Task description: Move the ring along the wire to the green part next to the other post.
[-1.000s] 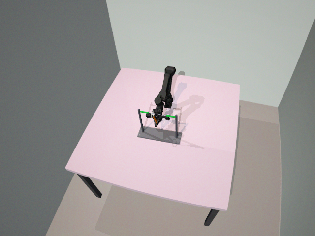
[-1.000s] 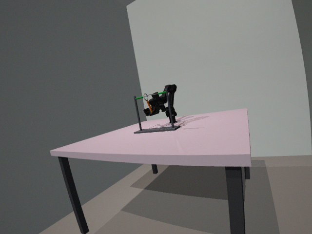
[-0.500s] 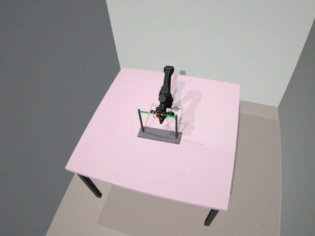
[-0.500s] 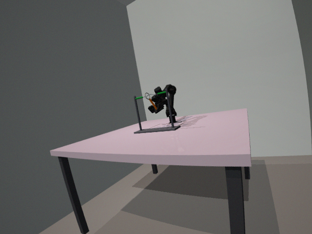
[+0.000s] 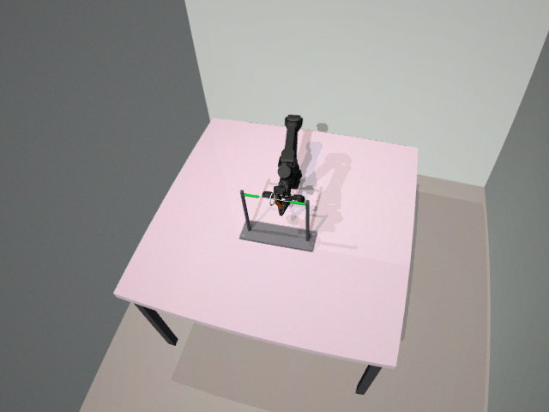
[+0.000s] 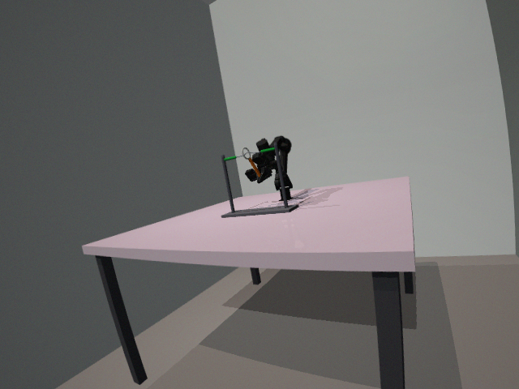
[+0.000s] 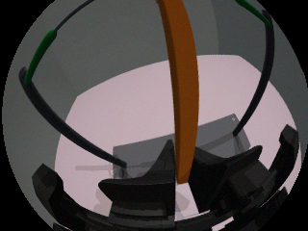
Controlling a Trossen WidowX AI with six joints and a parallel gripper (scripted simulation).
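Note:
The ring (image 5: 270,202) (image 6: 242,153) is around the thin grey part of the wire, between the green parts and nearer the left green part (image 5: 250,195) (image 6: 229,158) in the top and exterior views. Whether it touches the wire is too small to tell. The orange handle (image 5: 278,204) (image 6: 254,166) (image 7: 185,96) slants down and to the right from the ring in the top and exterior views. My gripper (image 5: 280,213) (image 6: 259,177) (image 7: 173,142) is shut on the handle's lower end, below the wire. The other green part (image 5: 298,202) (image 6: 267,149) (image 7: 40,55) joins the right post. The ring is outside the wrist view.
The left post (image 5: 245,213) (image 6: 228,184) and the right post (image 5: 307,221) (image 6: 281,180) stand on a grey base plate (image 5: 274,241) (image 6: 255,212) on the pink table (image 5: 248,283) (image 6: 335,226). The arm (image 5: 290,146) reaches in from behind the wire.

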